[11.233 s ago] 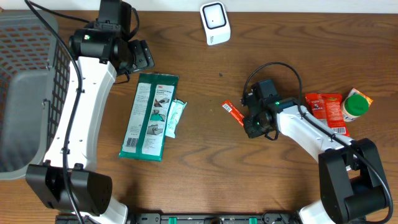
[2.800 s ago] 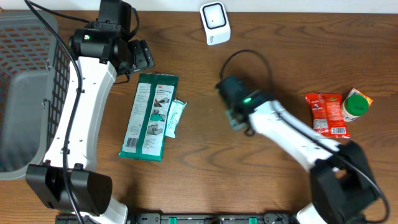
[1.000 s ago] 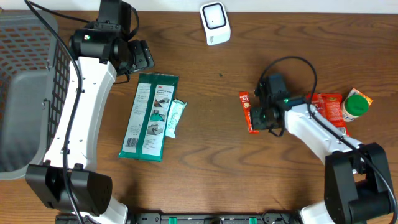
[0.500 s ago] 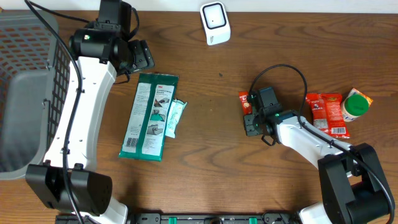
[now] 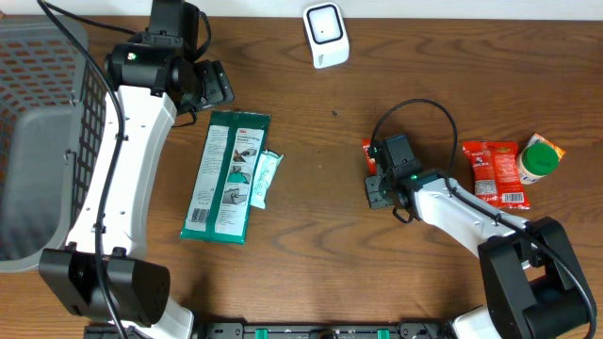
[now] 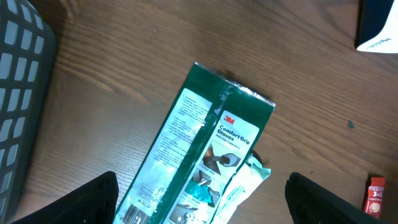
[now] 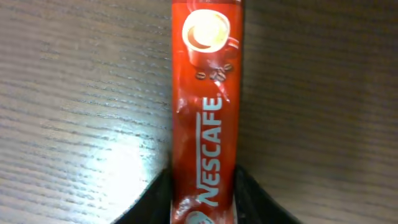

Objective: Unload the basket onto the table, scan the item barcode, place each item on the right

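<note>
A red Nescafe coffee stick [image 7: 207, 112] lies flat on the wooden table, right of centre; only its far end [image 5: 369, 149] shows from overhead. My right gripper [image 5: 376, 185] sits low over the stick, its two dark fingers [image 7: 155, 199] beside both long edges, closing on it. The white barcode scanner [image 5: 325, 35] stands at the table's back edge and shows at the corner [image 6: 379, 25] of the left wrist view. My left gripper [image 5: 212, 85] hangs open at the back left, above a green glove package [image 6: 199, 149], nothing between its fingers [image 6: 87, 202].
A small white-teal packet [image 5: 264, 179] rests against the green package [image 5: 226, 174]. A red snack packet [image 5: 495, 171] and a green-lidded jar [image 5: 540, 158] lie at the far right. A grey wire basket [image 5: 38, 141] fills the left edge.
My right gripper moved only slightly over the coffee stick and its fingers stayed about as far apart. The left arm stayed still.
</note>
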Motion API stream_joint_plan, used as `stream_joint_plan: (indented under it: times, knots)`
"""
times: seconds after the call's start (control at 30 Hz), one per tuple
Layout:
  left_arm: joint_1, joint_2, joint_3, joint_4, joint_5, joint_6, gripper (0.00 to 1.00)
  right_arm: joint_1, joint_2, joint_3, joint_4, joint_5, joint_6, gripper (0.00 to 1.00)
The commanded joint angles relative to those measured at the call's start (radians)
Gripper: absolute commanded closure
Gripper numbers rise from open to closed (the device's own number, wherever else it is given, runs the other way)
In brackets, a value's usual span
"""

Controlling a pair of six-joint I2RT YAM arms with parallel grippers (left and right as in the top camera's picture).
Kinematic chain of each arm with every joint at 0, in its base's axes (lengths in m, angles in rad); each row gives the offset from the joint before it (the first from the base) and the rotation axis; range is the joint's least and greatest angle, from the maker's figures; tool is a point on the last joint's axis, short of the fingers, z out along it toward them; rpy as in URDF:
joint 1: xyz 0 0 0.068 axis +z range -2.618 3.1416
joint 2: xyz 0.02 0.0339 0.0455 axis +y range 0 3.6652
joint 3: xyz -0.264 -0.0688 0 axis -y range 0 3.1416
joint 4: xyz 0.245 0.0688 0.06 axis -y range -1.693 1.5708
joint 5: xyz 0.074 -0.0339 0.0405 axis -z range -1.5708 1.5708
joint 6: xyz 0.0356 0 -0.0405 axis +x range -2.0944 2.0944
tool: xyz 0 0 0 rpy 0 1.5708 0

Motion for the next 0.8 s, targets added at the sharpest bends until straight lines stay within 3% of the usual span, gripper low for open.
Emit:
stream_joint_plan:
  times: [0.0,0.07,0.17,0.43,0.57,0.77]
  knots:
    - [0.003,-0.010,0.004,-0.002,-0.013,0.013,0.14,0.009,0.013,-0.028,-0.009,0.032,-0.012,0.89]
    - [0.003,-0.010,0.004,-0.002,-0.013,0.013,0.14,0.009,0.013,-0.035,-0.007,0.031,-0.012,0.98]
    - [0.003,-0.010,0.004,-0.002,-0.013,0.013,0.14,0.009,0.010,-0.033,-0.004,0.027,-0.011,0.99]
    - [0.003,-0.010,0.004,-0.002,-0.013,0.013,0.14,0.008,-0.216,0.176,-0.234,0.010,-0.060,0.99]
    - [0.003,-0.010,0.004,-0.002,-0.013,0.013,0.14,-0.026,-0.280,0.360,-0.437,-0.098,-0.026,0.99]
    - [0.003,-0.010,0.004,-0.002,-0.013,0.013,0.14,-0.076,-0.217,0.761,-0.782,-0.158,-0.026,0.99]
